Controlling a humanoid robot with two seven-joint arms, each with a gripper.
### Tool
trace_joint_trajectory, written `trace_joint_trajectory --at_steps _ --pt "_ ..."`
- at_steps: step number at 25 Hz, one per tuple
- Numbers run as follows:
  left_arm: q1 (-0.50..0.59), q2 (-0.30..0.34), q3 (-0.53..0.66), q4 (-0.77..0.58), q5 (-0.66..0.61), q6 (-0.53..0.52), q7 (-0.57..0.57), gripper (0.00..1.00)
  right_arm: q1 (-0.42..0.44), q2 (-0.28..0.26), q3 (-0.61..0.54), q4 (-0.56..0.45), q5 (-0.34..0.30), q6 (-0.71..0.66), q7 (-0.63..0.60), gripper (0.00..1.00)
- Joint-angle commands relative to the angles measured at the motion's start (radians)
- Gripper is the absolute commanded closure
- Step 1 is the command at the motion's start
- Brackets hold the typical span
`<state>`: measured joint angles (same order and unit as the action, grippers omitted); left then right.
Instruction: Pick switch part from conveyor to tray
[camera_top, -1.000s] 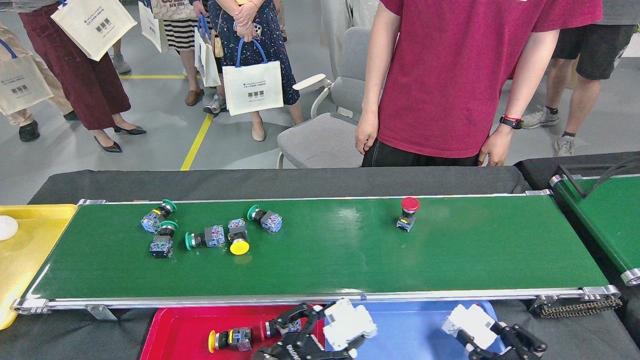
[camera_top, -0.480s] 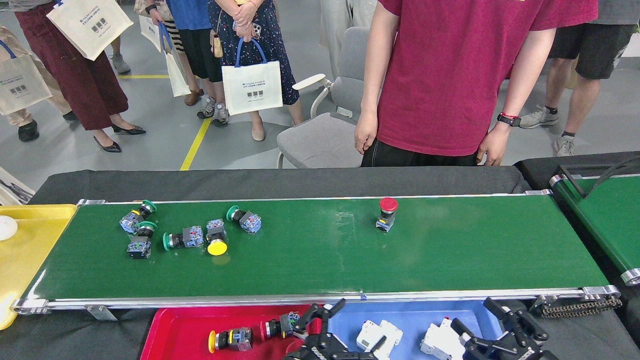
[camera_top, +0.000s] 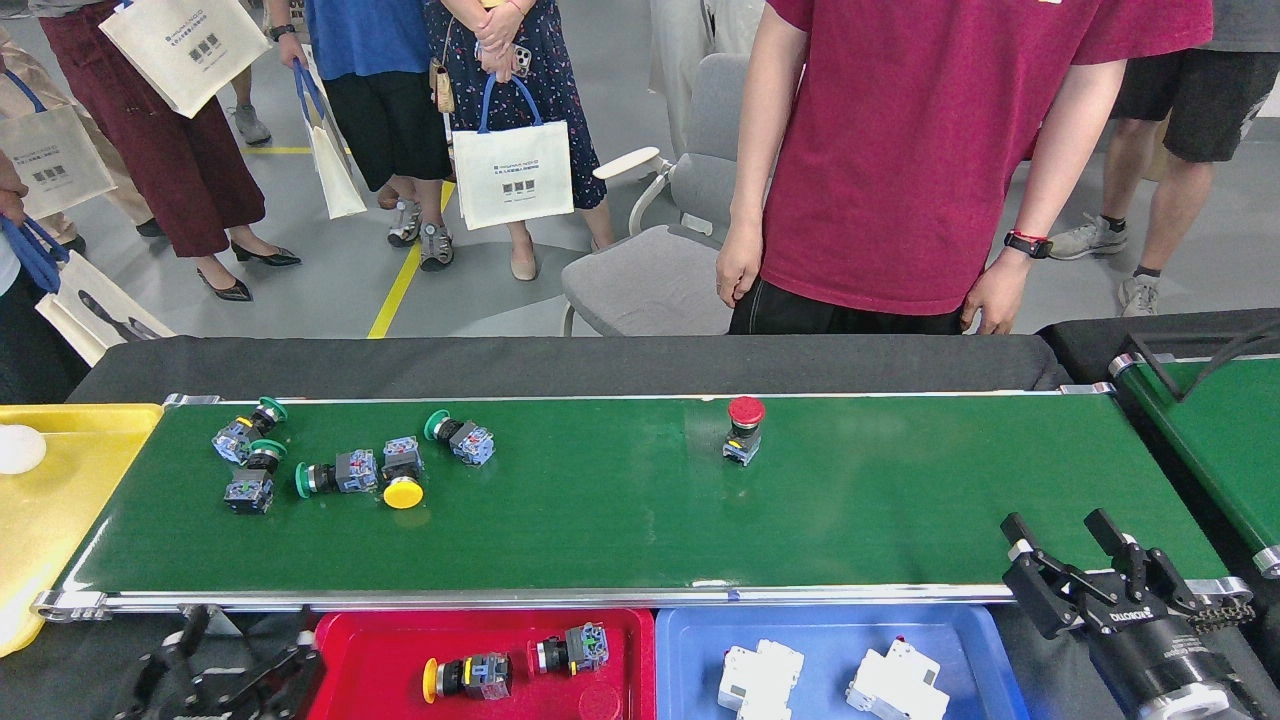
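Observation:
The conveyor (camera_top: 900, 500) carries a red-capped switch part (camera_top: 744, 432) right of centre. A cluster lies at its left end: three green-capped parts (camera_top: 248, 430), (camera_top: 252, 480), (camera_top: 335, 473), a yellow-capped one (camera_top: 402, 476) and one more green-capped (camera_top: 458, 437). Below the near rail, the red tray (camera_top: 370, 660) holds two switch parts (camera_top: 466, 677), (camera_top: 572, 649). My left gripper (camera_top: 243, 643) is open and empty at the bottom left, off the belt. Over the belt's near right corner, my right gripper (camera_top: 1060, 530) is open and empty.
A blue tray (camera_top: 820, 625) beside the red one holds two white breaker blocks (camera_top: 760, 677), (camera_top: 896, 683). A yellow tray (camera_top: 60, 500) with a white object (camera_top: 18, 449) sits at the left end. A narrower green belt (camera_top: 1215, 430) runs at right. People and a grey chair (camera_top: 650, 270) stand behind.
Both grippers let go of the white blocks into the blue tray and drew apart, the left to the bottom left, the right up to the belt's right corner. The belt's parts drifted left.

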<state>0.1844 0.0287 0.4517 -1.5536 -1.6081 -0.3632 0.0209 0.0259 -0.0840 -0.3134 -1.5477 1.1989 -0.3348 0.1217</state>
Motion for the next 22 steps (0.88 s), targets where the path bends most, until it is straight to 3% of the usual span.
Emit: trace_joint_trajectory --at_steps 1,7,10,13,19,22 --pt "-0.003 0.008 0.004 -0.010 0.007 -0.003 0.013 0.00 0.014 0.012 0.033 -0.008 0.041 0.089 -0.111 0.07" --pt "-0.040 0.013 -0.010 -0.011 0.008 -0.045 0.005 0.00 0.081 0.058 0.134 -0.035 0.056 0.123 -0.221 0.07" --pt "-0.135 0.013 -0.011 0.010 -0.003 -0.100 -0.029 0.00 0.118 0.064 0.143 -0.077 0.057 0.122 -0.217 0.08" --pt "-0.230 0.014 -0.030 0.082 -0.006 -0.106 -0.105 0.00 0.172 0.062 0.183 -0.121 0.073 0.122 -0.214 0.08" --pt "-0.385 0.017 -0.088 0.245 -0.010 -0.094 -0.130 0.00 0.187 0.061 0.189 -0.141 0.087 0.125 -0.205 0.07" --pt "-0.433 0.069 -0.090 0.322 -0.012 -0.071 -0.131 0.00 0.181 0.070 0.192 -0.141 0.113 0.123 -0.197 0.07"
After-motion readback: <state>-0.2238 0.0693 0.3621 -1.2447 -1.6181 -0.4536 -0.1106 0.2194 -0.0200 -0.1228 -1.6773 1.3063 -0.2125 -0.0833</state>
